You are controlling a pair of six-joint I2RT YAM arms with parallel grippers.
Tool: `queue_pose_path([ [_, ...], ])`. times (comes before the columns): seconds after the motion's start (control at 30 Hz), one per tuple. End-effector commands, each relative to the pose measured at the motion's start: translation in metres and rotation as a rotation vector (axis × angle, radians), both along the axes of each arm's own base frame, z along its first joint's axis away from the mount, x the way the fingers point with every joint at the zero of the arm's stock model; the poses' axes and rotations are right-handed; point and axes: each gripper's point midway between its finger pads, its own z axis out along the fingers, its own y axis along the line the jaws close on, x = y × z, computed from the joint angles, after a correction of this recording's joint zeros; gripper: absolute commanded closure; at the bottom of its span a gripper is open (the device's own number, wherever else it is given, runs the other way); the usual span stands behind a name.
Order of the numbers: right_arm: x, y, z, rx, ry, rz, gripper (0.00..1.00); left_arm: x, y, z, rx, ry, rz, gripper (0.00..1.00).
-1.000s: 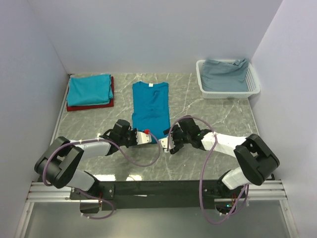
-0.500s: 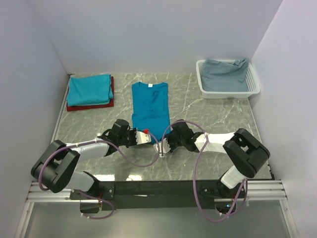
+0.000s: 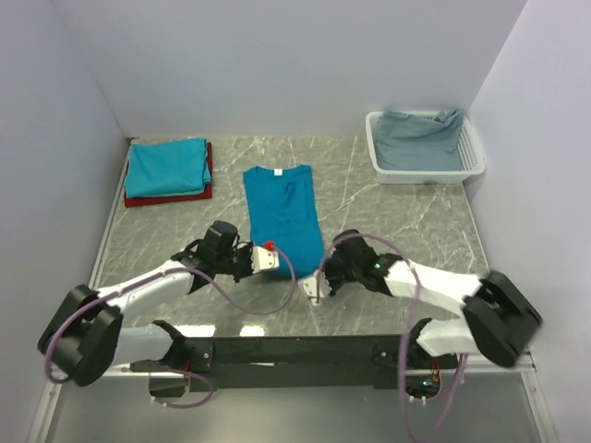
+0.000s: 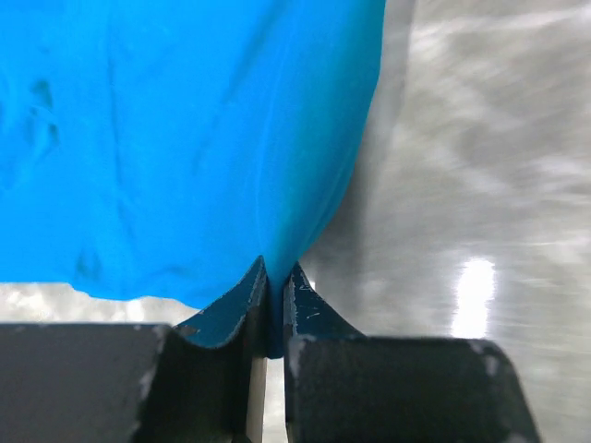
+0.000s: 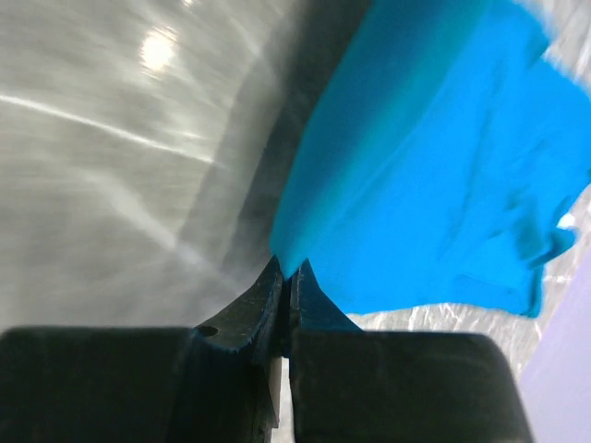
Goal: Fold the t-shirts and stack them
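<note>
Nipping the near hem of teal t-shirt (image 3: pixel 282 208) with left claw (image 4: pixel 275 272), closed tight. Same with right claw (image 5: pixel 287 269), other corner.

My right gripper (image 5: pixel 287 269), open a second ago, has now pinched shut on the near right corner of the teal t-shirt (image 3: pixel 282 208), and together with my left gripper (image 4: pixel 277 272) it has drawn back, sliding the shirt slightly nearer across the worktop (image 3: pixel 416 231) and skewing it.
</note>
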Motion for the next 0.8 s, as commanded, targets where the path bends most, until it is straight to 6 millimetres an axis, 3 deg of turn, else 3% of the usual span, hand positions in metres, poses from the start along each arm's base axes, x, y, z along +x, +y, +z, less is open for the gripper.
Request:
queue_pose_path([
  [0.0,-0.060,-0.014,0.003,0.003,0.136,0.075,1.00,-0.043,-0.017,0.017,-0.069,0.129,-0.095,1.00],
  [0.03,-0.076,-0.022,-0.001,-0.017,0.178,0.076,1.00,-0.051,-0.019,0.018,-0.077,0.158,-0.095,1.00],
  [0.1,-0.094,-0.026,0.008,-0.021,0.228,0.069,1.00,-0.071,-0.024,0.018,-0.083,0.193,-0.131,1.00],
  [0.2,-0.097,-0.026,0.015,0.005,0.230,0.034,1.00,-0.086,-0.027,0.019,-0.099,0.208,-0.141,1.00],
  [0.37,-0.077,-0.021,0.029,0.065,0.208,-0.077,1.00,-0.063,-0.027,0.034,-0.095,0.082,-0.094,1.00],
  [0.43,-0.057,-0.018,0.050,0.120,0.196,-0.140,1.00,-0.045,-0.027,0.045,-0.086,0.022,-0.083,1.00],
  [0.47,-0.049,-0.018,0.054,0.130,0.198,-0.162,1.00,-0.039,-0.026,0.041,-0.070,0.033,-0.079,1.00],
  [0.5,-0.029,-0.019,0.072,0.178,0.180,-0.209,1.00,-0.027,-0.028,0.052,-0.078,0.001,-0.082,1.00],
  [0.57,-0.007,-0.021,0.082,0.204,0.174,-0.264,1.00,-0.005,-0.020,0.054,-0.082,-0.006,-0.048,1.00],
  [0.6,0.009,-0.017,0.101,0.245,0.148,-0.283,1.00,0.007,-0.021,0.064,-0.095,-0.035,-0.038,1.00],
  [0.67,0.037,-0.022,0.106,0.261,0.151,-0.353,1.00,0.034,-0.013,0.071,-0.109,-0.079,0.006,1.00],
  [0.7,0.053,-0.018,0.123,0.298,0.127,-0.367,1.00,0.048,-0.012,0.081,-0.121,-0.111,0.026,1.00],
  [0.73,0.063,-0.016,0.129,0.310,0.123,-0.385,1.00,0.064,-0.003,0.085,-0.124,-0.132,0.059,1.00],
  [0.77,0.075,-0.016,0.120,0.295,0.146,-0.411,1.00,0.074,-0.002,0.079,-0.118,-0.118,0.073,1.00],
])
